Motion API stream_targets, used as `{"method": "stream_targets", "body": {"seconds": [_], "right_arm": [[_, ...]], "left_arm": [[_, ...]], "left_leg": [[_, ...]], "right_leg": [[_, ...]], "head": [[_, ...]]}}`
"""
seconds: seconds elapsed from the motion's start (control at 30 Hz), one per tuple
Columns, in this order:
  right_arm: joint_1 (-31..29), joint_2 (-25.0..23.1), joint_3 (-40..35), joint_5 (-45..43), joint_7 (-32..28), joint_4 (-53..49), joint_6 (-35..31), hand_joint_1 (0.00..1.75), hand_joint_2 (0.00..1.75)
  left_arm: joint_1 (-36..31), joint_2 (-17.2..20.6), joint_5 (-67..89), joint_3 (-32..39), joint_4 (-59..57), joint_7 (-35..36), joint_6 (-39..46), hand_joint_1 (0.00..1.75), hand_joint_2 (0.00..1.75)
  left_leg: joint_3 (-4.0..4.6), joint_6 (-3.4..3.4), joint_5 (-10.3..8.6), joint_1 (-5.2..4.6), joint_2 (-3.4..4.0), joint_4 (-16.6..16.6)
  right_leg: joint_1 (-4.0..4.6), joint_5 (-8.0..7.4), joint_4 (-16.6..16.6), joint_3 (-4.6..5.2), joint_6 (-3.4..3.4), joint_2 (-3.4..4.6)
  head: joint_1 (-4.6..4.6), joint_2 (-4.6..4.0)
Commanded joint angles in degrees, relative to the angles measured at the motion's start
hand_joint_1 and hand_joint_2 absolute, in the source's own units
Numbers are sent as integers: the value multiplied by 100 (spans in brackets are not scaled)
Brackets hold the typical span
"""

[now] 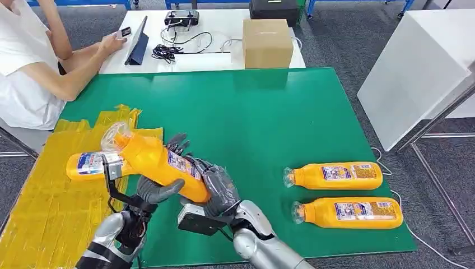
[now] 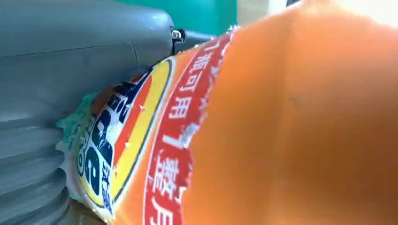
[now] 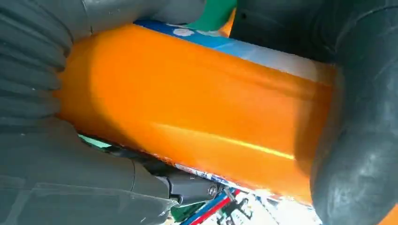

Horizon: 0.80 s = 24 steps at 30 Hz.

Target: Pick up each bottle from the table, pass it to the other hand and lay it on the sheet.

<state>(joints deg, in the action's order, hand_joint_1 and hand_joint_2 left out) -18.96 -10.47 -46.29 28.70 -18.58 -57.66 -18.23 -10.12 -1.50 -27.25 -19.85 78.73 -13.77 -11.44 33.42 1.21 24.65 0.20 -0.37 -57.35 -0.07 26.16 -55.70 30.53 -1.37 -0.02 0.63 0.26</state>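
Observation:
An orange bottle (image 1: pixel 159 161) hangs tilted above the green table's (image 1: pixel 252 117) near left part, its clear cap end pointing up and left. My left hand (image 1: pixel 154 192) grips it from below, thumb across its body. My right hand (image 1: pixel 215 188) wraps its lower end, fingers reaching over the label. The left wrist view shows the bottle's label (image 2: pixel 141 154) pressed against my palm. In the right wrist view, dark fingers (image 3: pixel 361 140) curl around the orange body (image 3: pixel 197 112). A second bottle (image 1: pixel 87 166) lies on the yellow sheet (image 1: pixel 50 218). Two more bottles (image 1: pixel 336 175) (image 1: pixel 350 213) lie side by side at the table's right.
A person (image 1: pixel 28 73) sits at the far left, one arm on the white table (image 1: pixel 218 59) behind. On that table stand a cardboard box (image 1: pixel 267 43), a tablet (image 1: pixel 137 42) and cables (image 1: pixel 168 51). A white cabinet (image 1: pixel 414 67) stands to the right.

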Motion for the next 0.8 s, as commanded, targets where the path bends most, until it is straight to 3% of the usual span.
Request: {"method": "stream_targets", "body": {"seconds": [0.03, 0.6, 0.63, 0.67, 0.8], "right_arm": [[197, 110, -646, 92, 0, 557, 228, 175, 175], [588, 239, -109, -568, -472, -436, -306, 168, 175], [588, 239, -109, -568, -472, -436, -306, 140, 175], [681, 248, -4, -713, -574, -644, -406, 0, 175], [1090, 605, 348, -1076, -689, -2236, -553, 0, 175]], "left_arm": [[-449, -406, -284, 350, 30, 12, 343, 175, 175], [-447, -557, -400, 559, 246, -109, 1201, 175, 175], [-447, -557, -400, 559, 246, -109, 1201, 175, 175], [-429, -558, -327, 588, 264, -221, 1376, 175, 175], [-541, -414, 796, 701, 387, -937, 2571, 175, 175]], "left_leg": [[-11, -4, 2, 10, -27, 3], [-1, -3, 0, 5, -19, 1], [-10, -5, 3, 9, -21, 3], [-4, -4, 1, 7, -18, 1], [0, -5, 3, 8, -30, -3]], "right_leg": [[10, 6, 14, -29, -2, -29], [6, 5, 8, -13, -1, -19], [10, 7, 13, -26, 0, -24], [8, 5, 9, -18, 0, -21], [9, 10, 5, -17, -1, -31]], "head": [[-2, 0], [-2, 0], [0, 0], [0, 0], [2, 0]]}}
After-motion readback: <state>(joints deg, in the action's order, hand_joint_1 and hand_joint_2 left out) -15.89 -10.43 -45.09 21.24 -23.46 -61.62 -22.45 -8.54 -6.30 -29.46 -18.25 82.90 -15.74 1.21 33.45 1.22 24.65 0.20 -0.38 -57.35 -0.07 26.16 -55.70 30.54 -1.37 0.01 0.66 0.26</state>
